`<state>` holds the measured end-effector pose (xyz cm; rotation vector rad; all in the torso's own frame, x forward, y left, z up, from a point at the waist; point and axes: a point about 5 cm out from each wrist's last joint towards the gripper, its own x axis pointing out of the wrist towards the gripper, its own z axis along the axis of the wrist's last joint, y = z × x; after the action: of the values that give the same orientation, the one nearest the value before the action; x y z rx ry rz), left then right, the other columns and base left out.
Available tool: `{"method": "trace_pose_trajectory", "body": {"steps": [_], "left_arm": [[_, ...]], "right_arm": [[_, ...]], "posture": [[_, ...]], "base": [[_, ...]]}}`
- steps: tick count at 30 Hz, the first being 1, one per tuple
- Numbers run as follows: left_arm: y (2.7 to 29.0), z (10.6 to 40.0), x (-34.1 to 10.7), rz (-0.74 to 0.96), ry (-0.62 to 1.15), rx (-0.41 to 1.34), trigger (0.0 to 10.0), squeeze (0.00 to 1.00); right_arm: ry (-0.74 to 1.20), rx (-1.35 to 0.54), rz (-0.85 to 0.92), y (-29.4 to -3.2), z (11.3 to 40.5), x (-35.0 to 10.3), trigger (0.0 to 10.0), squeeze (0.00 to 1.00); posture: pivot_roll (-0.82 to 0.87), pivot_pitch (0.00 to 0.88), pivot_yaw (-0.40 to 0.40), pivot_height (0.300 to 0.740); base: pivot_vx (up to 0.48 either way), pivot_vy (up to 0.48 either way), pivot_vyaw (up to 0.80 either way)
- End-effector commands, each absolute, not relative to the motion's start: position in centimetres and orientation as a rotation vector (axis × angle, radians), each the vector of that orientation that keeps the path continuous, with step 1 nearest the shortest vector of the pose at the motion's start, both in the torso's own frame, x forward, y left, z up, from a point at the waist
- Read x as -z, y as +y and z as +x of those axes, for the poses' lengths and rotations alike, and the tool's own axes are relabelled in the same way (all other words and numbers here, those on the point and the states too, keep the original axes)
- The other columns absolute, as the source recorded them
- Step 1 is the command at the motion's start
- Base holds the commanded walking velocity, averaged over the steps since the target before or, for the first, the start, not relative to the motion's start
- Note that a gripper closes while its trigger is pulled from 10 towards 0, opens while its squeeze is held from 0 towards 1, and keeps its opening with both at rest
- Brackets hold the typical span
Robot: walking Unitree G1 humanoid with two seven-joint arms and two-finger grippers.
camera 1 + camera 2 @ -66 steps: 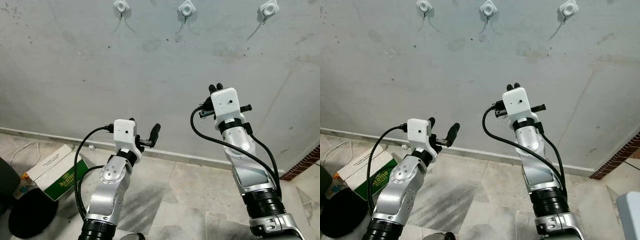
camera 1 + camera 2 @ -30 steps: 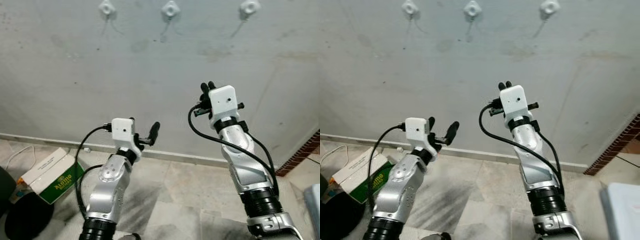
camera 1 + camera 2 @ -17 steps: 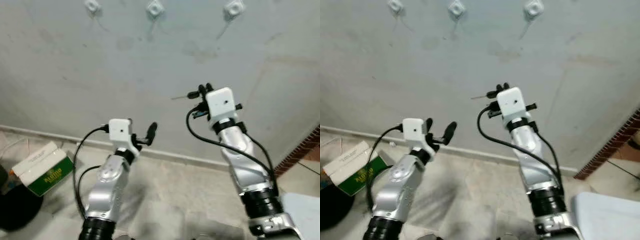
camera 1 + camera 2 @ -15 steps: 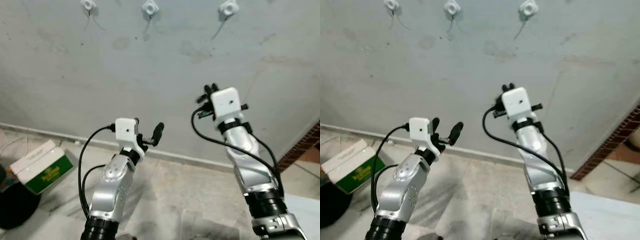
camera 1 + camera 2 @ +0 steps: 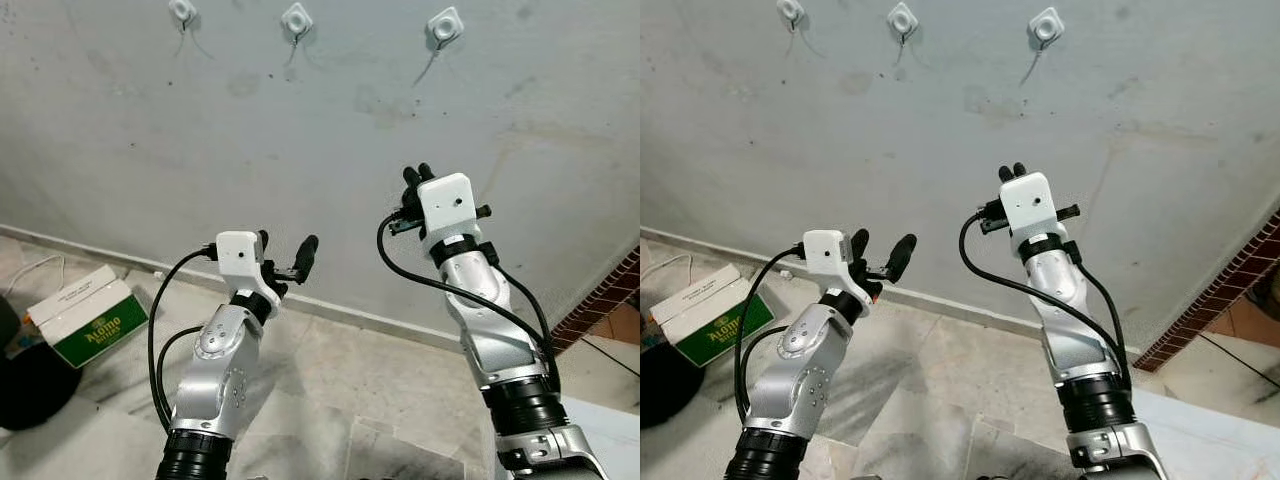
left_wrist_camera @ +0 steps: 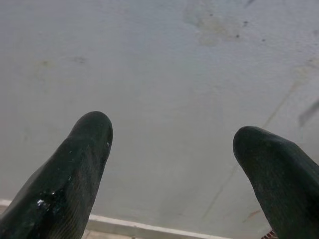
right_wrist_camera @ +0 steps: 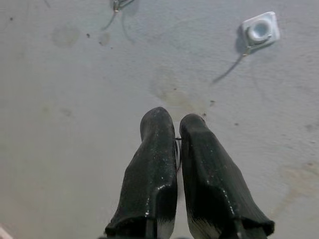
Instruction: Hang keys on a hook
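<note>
3 hooks (image 5: pixel 297 17) above; right gripper (image 7: pixel 177 130) fingers pinch something thin, left gripper (image 6: pixel 172 144) wide

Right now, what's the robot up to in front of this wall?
The robot faces a grey wall with three white hooks: left, middle, right. Its right gripper is raised toward them, fingers pressed together on something thin, a sliver of metal showing between them, probably the keys. It is below the hooks, nothing hung yet. The left gripper is held lower, open. A green and white box lies on the floor.
</note>
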<state>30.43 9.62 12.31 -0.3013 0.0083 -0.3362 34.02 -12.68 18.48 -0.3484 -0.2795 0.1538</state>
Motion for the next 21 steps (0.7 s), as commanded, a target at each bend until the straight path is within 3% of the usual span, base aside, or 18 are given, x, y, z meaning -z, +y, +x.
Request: {"method": "trace_pose_trajectory", "body": {"steps": [1, 6, 21], "left_arm": [[9.79, 30.41, -12.55, -0.305, 0.003, 0.334, 10.0, 0.0], [9.94, 30.59, -12.41, -0.313, 0.018, 0.315, 10.0, 0.0], [10.01, 30.64, -12.32, -0.319, 0.035, 0.307, 10.0, 0.0]], "right_arm": [[-0.308, -0.157, -0.35, -12.46, 34.09, -19.07, 10.0, 0.0], [-0.307, -0.155, -0.351, -12.49, 34.05, -19.02, 10.0, 0.0], [-0.288, -0.143, -0.326, -12.54, 34.25, -18.83, 10.0, 0.0]], "posture": [[-0.02, 0.087, 0.04, 0.74], [-0.02, 0.089, 0.042, 0.74], [-0.02, 0.092, 0.042, 0.74]], "base": [[0.0, 0.0, 0.0], [0.0, 0.0, 0.0], [0.0, 0.327, 0.0]]}}
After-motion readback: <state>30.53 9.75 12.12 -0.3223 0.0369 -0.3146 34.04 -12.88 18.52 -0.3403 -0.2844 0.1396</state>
